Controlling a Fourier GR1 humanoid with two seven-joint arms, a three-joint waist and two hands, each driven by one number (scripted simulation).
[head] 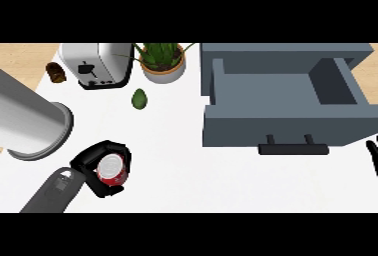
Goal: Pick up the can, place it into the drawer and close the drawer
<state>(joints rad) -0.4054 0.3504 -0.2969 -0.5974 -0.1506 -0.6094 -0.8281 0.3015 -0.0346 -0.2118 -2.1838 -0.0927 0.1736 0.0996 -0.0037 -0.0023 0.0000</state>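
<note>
A red can [112, 170] with a silver top stands on the white counter at the lower left. My left hand [94, 159] is curled round it, fingers over its far side and thumb below it. The grey drawer [284, 106] stands pulled open at the right, its inside bare, with a dark handle [292, 148] on its front. Only the fingertips of my right hand [373, 152] show at the right edge, below the drawer's front corner.
A silver toaster [96, 65] and a potted plant [162, 62] stand at the back. A green avocado [139, 98] lies in front of them. A large grey cylinder [29, 120] leans at the left edge. A brown object [55, 71] sits at the far left.
</note>
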